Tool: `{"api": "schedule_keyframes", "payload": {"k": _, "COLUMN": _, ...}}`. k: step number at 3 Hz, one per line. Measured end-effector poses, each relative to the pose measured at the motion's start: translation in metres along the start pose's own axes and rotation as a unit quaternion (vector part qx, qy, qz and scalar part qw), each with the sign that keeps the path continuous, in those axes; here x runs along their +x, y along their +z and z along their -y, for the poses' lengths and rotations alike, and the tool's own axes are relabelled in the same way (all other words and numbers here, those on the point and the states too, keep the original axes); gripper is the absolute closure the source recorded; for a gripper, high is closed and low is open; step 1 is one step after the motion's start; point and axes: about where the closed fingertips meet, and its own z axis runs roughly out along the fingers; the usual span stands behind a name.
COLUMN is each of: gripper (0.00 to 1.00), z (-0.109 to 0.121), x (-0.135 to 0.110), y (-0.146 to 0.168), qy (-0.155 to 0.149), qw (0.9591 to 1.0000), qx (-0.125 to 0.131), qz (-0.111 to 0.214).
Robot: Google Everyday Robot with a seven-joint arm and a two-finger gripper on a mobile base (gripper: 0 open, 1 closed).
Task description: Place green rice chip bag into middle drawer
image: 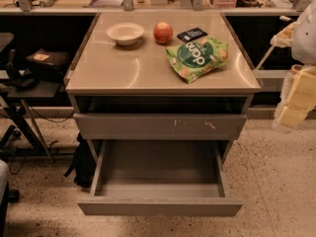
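Camera view of a grey cabinet [148, 75] seen from the front and slightly above, standing on a speckled floor [276, 181]. The green rice chip bag [197, 57] lay flat on the cabinet top, in its right half and toward the front, with its dark green round logo facing up; it was not in any drawer. Behind the bag, just beyond its rear edge, a small dark flat object [192, 34] rested on the top. To the left of that object stood a red apple [163, 32], and further left, a white bowl [125, 33], upright and apart from the apple. Below the top, a dark open recess [160, 104] ran across the cabinet; under it sat a grey drawer front with pale scratch marks [160, 126], pushed nearly flush. The middle drawer [160, 206], beneath the scratched front, was pulled well out toward the camera, so that its plain front panel, side walls and grey bottom were exposed. The gripper [295, 102] appeared as pale yellowish blocks at the right edge of the view, beside the cabinet's right front corner and below a white part of the arm [307, 31]; it was well apart from the bag and touched neither the bag nor the drawer, and it was open. A black bag [83, 167] sat on the floor at the cabinet's left side.
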Motion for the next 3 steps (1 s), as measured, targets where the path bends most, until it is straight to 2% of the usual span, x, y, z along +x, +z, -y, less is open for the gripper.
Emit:
{"api": "schedule_keyframes", "payload": {"k": 1, "gripper": 0.00, "z": 0.000, "x": 0.000, "y": 0.000, "qy": 0.000, "qw": 1.0000, "qx": 0.000, "qz": 0.000}}
{"api": "schedule_keyframes", "payload": {"k": 2, "gripper": 0.00, "z": 0.028, "x": -0.012, "y": 0.002, "qy": -0.009, "qw": 0.9996, "qx": 0.022, "qz": 0.013}}
{"api": "schedule_keyframes", "payload": {"k": 3, "gripper": 0.00, "z": 0.085, "x": -0.031, "y": 0.017, "qy": -0.009, "qw": 0.9986, "qx": 0.046, "qz": 0.023}}
